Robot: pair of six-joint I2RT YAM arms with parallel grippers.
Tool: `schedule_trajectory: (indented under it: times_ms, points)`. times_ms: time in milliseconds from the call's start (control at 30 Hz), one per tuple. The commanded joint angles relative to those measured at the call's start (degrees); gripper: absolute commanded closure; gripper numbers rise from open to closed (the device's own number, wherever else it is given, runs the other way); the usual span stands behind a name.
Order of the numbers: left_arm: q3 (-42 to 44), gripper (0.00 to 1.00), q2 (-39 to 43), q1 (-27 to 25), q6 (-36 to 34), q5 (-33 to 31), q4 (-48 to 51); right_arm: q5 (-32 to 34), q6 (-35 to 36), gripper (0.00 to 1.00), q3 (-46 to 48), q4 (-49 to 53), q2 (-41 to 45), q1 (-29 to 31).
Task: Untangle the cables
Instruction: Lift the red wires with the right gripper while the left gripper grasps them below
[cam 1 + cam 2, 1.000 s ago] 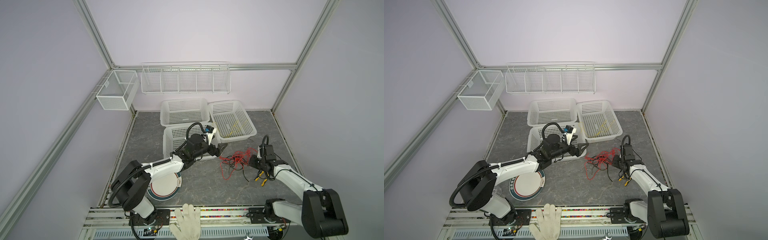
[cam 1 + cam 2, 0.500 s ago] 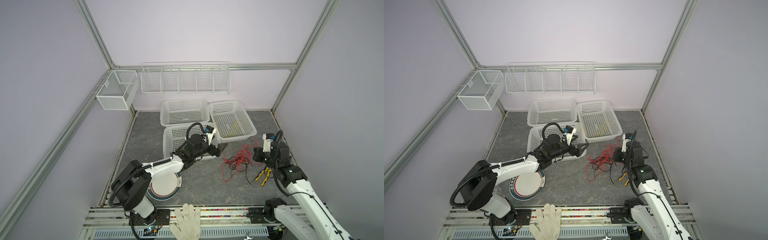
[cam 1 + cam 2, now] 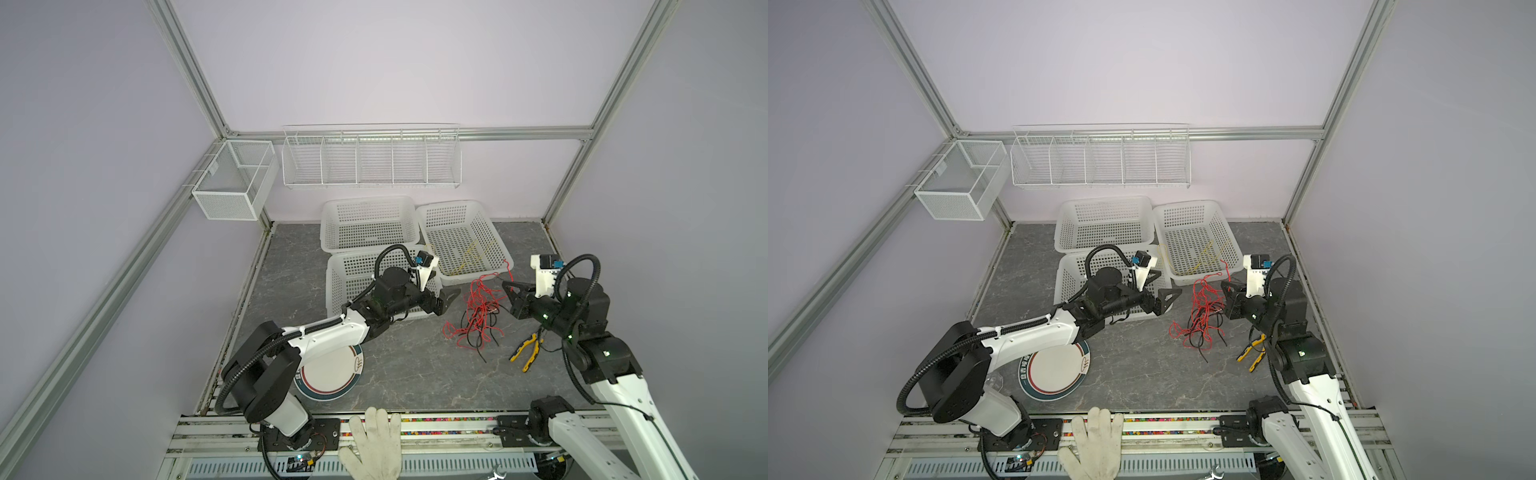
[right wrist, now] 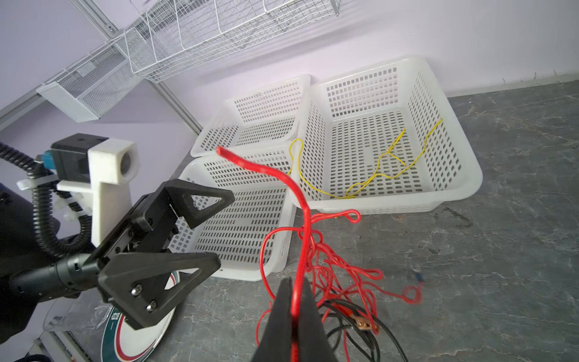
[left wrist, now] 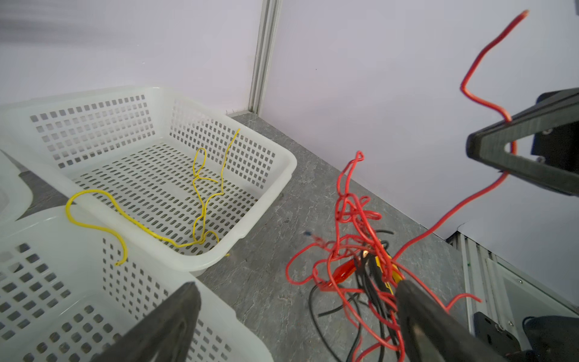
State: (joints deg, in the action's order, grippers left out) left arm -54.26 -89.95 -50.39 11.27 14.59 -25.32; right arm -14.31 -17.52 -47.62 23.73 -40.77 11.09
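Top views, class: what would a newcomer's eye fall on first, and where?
The red and black cables lie in a bright tangle on the grey tabletop between the arms. The right gripper is shut on one red strand, held above the heap, facing the open left gripper. A yellow cable lies in the rightmost white basket.

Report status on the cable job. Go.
Left gripper open, empty, beside the tangle. Right gripper shut on red cable, its end raised. Pliers lie near the tangle, not blocking.
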Motion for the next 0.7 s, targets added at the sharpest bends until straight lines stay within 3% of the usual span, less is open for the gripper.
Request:
schedule_trajectory:
  times_ms: [0,233,667]
  points:
    - [-2.5,0.03,-0.3,-1.2,-0.9,1.5,0.7,-1.9,0.6,0.93,0.4,-3.0,0.6,0.3]
    - [-3.8,0.03,-4.6,-2.6,3.4,5.5,-5.4,-3.6,-0.1,0.94,1.9,-5.0,0.3,2.1]
    - [-8.1,0.06,-9.4,-3.8,4.7,0.5,1.0,-3.3,-0.2,0.93,3.1,-5.7,1.4,2.4]
